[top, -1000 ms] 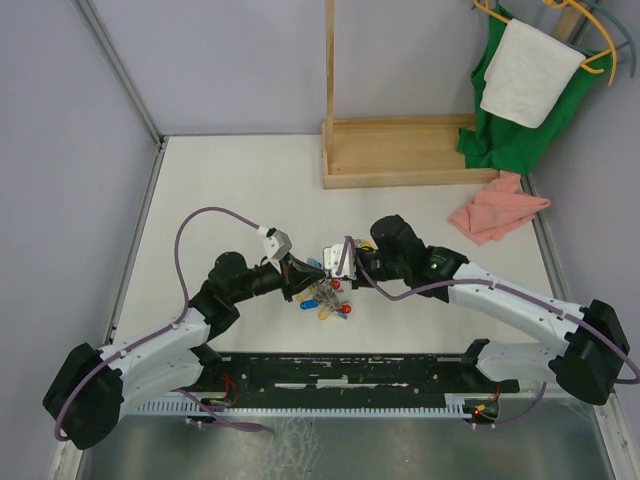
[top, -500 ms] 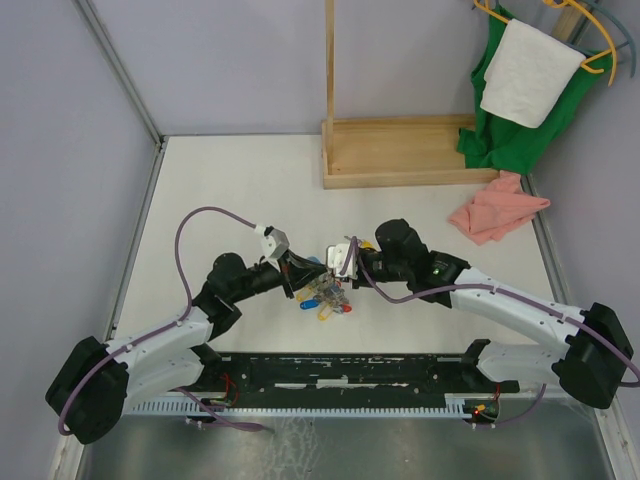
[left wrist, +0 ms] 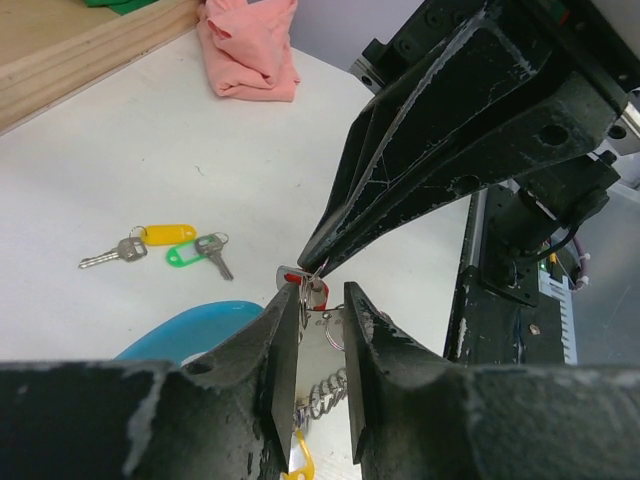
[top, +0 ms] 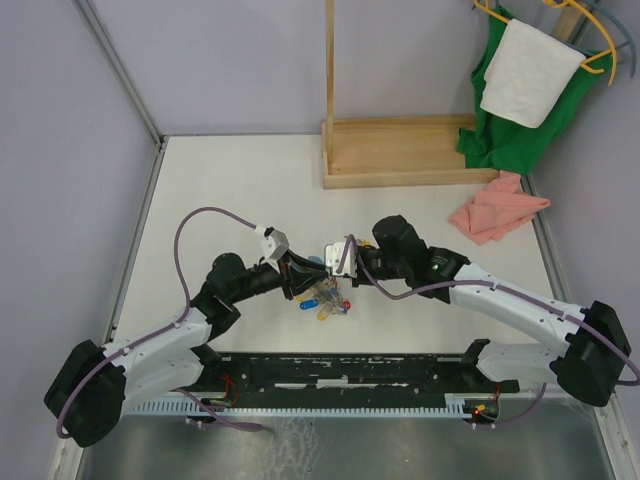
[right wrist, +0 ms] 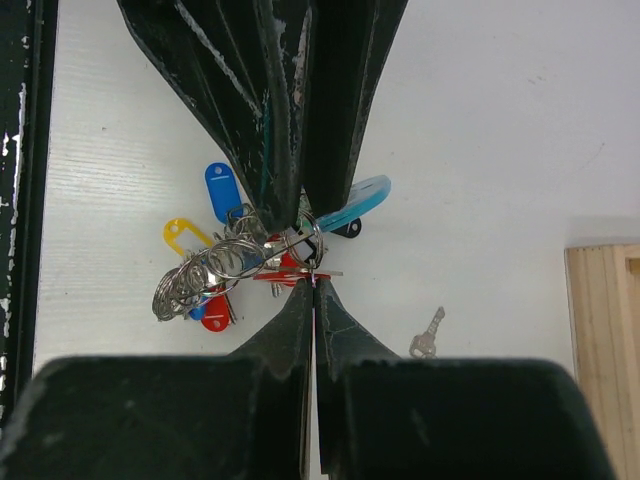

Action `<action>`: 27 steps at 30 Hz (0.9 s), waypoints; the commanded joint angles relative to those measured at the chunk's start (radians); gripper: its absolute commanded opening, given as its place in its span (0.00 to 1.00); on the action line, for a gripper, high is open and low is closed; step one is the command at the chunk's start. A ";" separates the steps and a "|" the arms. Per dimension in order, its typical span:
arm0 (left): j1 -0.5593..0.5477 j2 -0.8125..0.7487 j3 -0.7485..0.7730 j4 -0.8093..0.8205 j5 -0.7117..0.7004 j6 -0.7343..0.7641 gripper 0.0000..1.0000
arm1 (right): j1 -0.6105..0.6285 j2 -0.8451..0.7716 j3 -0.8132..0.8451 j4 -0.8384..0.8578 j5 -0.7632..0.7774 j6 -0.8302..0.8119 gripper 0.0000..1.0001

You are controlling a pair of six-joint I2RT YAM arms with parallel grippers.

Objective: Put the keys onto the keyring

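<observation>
Left jaws are slightly open around the keyring's grey metal. Right jaws, tip to tip with them, pinch the red-tagged key (left wrist: 293, 275). It is light, stiff and slippery (likely to twist), so grip its flat head. A yellow-tagged key (left wrist: 160, 235) lies left of the jaws.

This was a robotics lab test cell: a white tabletop (top: 240, 180) boxed in by plain grey panel walls (top: 60, 150), a black slotted mounting rail (top: 340, 370) along its near edge, a looping purple cable (top: 190, 230), and staged props, namely a pale wooden rack (top: 400, 150) and a crumpled pink cloth (top: 497, 208).
</observation>
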 commanded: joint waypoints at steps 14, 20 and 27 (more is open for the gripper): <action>-0.002 0.033 0.177 -0.287 0.031 0.134 0.37 | 0.011 0.045 0.199 -0.180 -0.044 -0.109 0.01; -0.002 0.034 0.192 -0.301 0.063 0.266 0.40 | 0.012 0.035 0.199 -0.186 -0.052 -0.120 0.01; -0.003 0.074 0.195 -0.262 0.197 0.390 0.38 | 0.014 0.030 0.202 -0.192 -0.059 -0.125 0.01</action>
